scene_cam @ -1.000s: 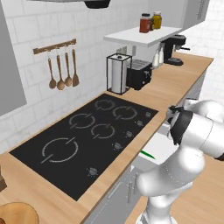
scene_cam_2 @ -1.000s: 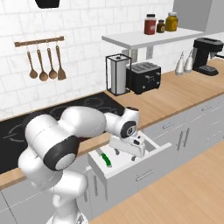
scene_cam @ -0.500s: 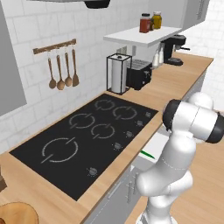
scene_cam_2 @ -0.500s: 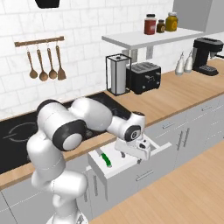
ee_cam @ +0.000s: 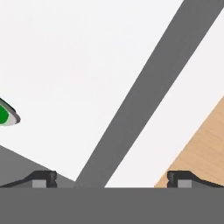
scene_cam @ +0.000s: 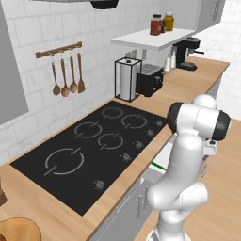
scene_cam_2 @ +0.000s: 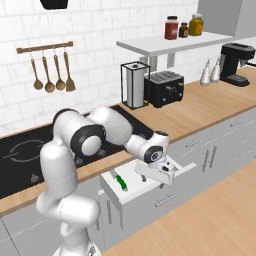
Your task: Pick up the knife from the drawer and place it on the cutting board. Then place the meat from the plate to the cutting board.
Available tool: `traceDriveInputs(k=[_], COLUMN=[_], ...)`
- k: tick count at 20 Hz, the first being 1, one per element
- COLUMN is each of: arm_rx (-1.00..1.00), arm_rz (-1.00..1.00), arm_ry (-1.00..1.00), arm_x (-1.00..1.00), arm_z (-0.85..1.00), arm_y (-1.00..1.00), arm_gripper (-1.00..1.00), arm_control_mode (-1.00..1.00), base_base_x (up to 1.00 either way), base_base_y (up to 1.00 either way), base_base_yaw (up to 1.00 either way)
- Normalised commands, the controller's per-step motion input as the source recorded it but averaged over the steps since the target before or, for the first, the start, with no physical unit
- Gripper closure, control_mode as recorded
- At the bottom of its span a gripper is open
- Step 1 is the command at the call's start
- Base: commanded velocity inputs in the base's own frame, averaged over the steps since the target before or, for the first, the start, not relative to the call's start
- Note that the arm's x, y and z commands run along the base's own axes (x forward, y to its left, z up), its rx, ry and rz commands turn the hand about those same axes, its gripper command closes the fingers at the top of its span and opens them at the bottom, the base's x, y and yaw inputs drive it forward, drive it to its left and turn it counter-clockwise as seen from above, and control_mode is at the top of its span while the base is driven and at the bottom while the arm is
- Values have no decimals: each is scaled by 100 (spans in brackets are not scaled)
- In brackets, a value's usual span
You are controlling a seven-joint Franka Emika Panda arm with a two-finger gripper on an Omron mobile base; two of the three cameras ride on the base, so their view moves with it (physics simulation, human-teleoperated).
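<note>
- Hand view shows the gripper (ee_cam: 111,177) with jaws spread wide, holding nothing
- knife (scene_cam_2: 120,182) lies in the open drawer (scene_cam_2: 131,192), at nine o'clock of the gripper
- Best approach: shift over the green handle, descend squarely, then close

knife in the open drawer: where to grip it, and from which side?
Grip the knife by its green handle, coming straight down from above. It lies flat on the floor of the open drawer, near the left end, so the walls probably block a side approach. The open gripper hangs over the drawer's right part, apart from it.
</note>
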Motion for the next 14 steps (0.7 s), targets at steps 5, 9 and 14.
traceDriveInputs(k=[5, 9, 14], arm_rx=[0, 0, 3], arm_rz=[0, 0, 0], arm_ry=[2, 4, 3], arm_x=[13, 0, -38], arm_z=[-31, -34, -36], arm_y=[-7, -22, -58], arm_gripper=[-100, -100, -100], arm_control_mode=[-100, -100, -100], base_base_x=[0, 0, 0], base_base_y=[0, 0, 0], base_base_yaw=[0, 0, 0])
